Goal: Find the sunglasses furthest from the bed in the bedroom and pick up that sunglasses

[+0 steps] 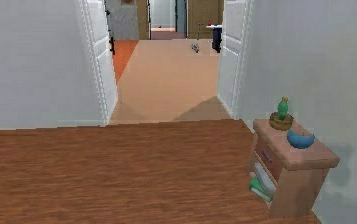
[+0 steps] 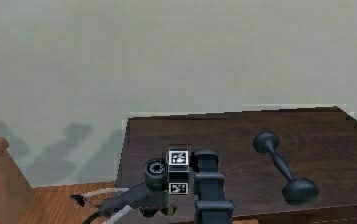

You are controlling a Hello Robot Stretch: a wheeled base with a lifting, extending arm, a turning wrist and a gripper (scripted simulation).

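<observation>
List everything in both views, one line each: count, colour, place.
side table: one, light wood, forward view's lower right, by the wall
bowl: one, blue, on the side table's top
plant: one, green in a brown pot, beside the bowl
books: number unclear, pale, on the side table's lower shelf
doors: two, white, one on each side of the hallway opening
dark table: one, dark brown, arm side view's right, by the wall
dumbbell: one, dark grey, lying on the dark table
arm: one, dark, bottom edge
gripper: one, dark, left of the arm's end
</observation>
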